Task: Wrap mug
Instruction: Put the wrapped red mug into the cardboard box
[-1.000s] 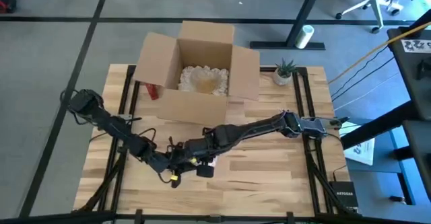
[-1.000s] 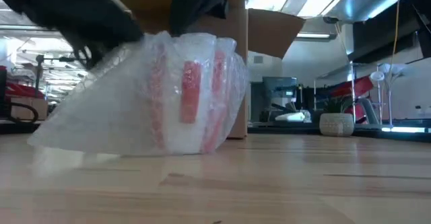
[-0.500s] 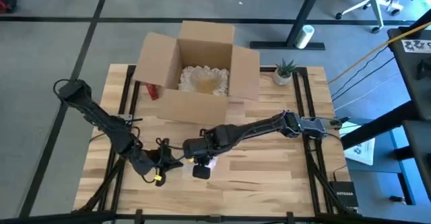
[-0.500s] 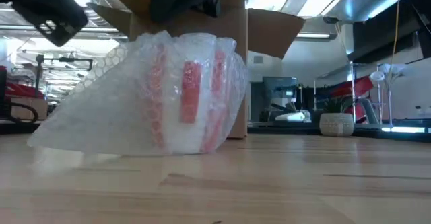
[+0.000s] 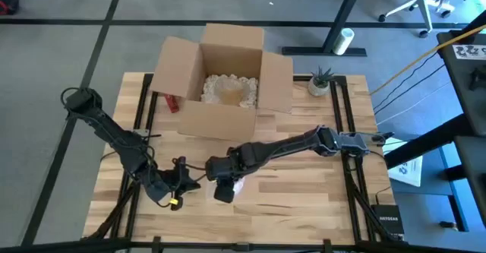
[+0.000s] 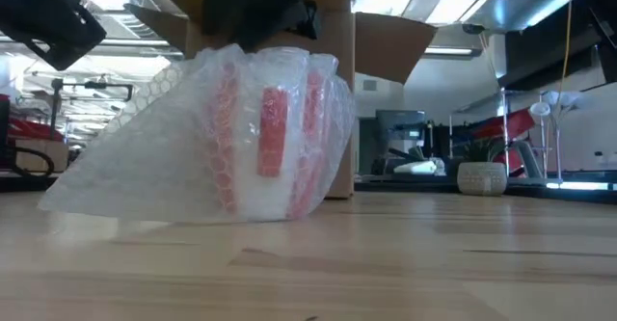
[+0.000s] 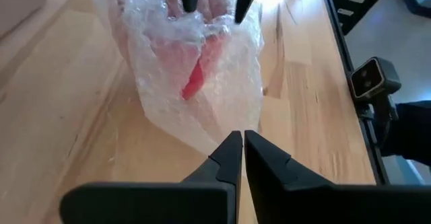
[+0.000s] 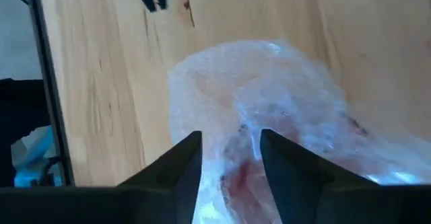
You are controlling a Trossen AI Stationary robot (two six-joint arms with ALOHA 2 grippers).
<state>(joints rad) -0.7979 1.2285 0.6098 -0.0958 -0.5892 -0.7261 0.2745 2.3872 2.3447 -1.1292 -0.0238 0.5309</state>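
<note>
Could easily unravel: mug (image 6: 275, 128) in loose bubble wrap (image 7: 202, 83) mid-table, right gripper (image 8: 229, 158) spread over it, left gripper (image 7: 236, 155) pressed together, empty at 9 o'clock.

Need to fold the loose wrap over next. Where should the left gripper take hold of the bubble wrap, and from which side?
Take the flat loose flap of the bubble wrap that tapers away from the mug onto the table. It lies toward the left gripper, shut just short of it, so open and come in low from that side. The right gripper straddles the mug's top, blocking approach from above.
</note>
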